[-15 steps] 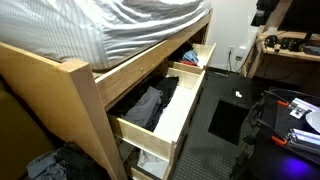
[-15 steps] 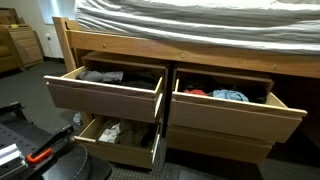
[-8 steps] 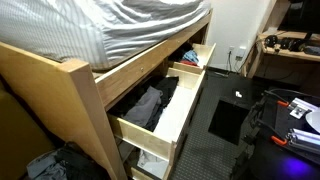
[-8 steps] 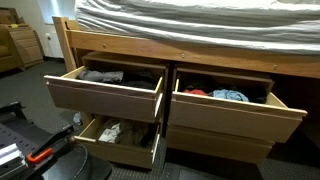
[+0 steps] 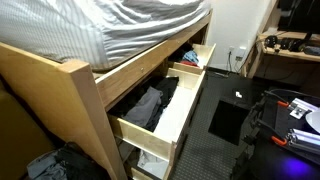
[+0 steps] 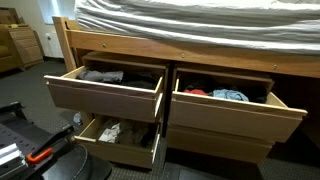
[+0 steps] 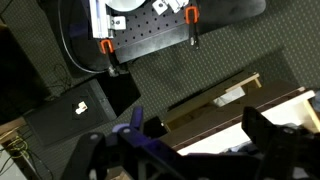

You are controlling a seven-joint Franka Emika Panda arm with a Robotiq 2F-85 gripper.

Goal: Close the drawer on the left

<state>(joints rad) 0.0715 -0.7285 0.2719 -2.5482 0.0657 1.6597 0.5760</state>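
The drawer [image 6: 105, 98] is the upper left one under the bed, pale wood with a plain front, pulled well out. Dark clothes [image 6: 104, 75] lie in it. It also shows in an exterior view [image 5: 186, 108], long and deep, with the dark clothes [image 5: 150, 105] inside. My gripper [image 7: 200, 138] shows in the wrist view and at the top right corner of an exterior view. Its dark fingers [image 7: 266, 128] stand wide apart with nothing between them. It hangs in the air, well away from the drawers, above wooden drawer edges [image 7: 228, 96] at the lower right.
A smaller open drawer with colourful items [image 6: 232, 108] sits on the right, and a lower open drawer with white socks [image 6: 118, 140] under the task drawer. The bed with striped bedding [image 5: 120, 30] is above. The robot base with orange clamps [image 7: 150, 30] and a black box [image 7: 80, 108] stand on the carpet.
In an exterior view a dark shape at the top right corner has shifted to the right. The drawers have not moved.
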